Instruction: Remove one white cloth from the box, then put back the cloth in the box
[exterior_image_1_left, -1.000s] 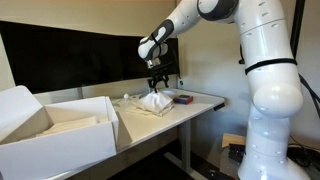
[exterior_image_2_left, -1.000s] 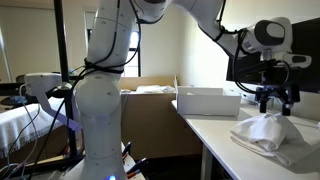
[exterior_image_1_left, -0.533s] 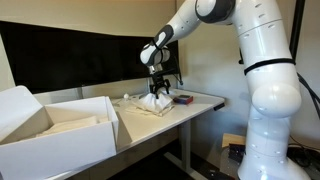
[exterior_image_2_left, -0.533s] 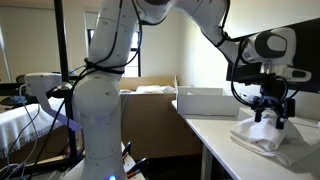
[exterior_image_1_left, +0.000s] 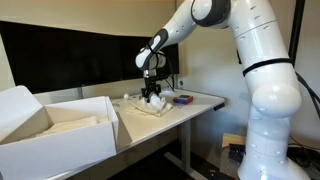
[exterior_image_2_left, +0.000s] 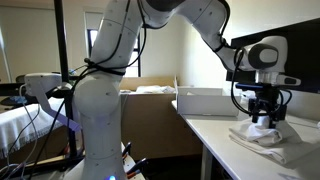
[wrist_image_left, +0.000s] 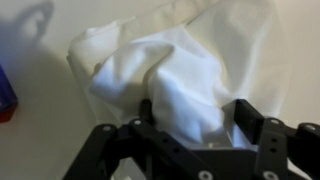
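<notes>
Gripper (wrist_image_left: 195, 106) jaws apart, straddling a raised fold of the white cloth (wrist_image_left: 175, 65), which lies bunched on the table (exterior_image_1_left: 205, 100) directly beneath. Advise closing on the fold's thickest part, then lifting straight up. The box (exterior_image_1_left: 60, 135) stands well apart from the gripper; judged to need a high carry over its wall

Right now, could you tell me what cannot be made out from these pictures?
- Bottom of the box: its tall walls or the cloth lying in it hide it in both exterior views, so anything under that cloth goes unseen.
- What lies under the cloth: its folds cover it in the wrist view, so how far down the gripper reaches is unclear.
- Small blue-and-red object: cut off by the wrist view's left edge.
</notes>
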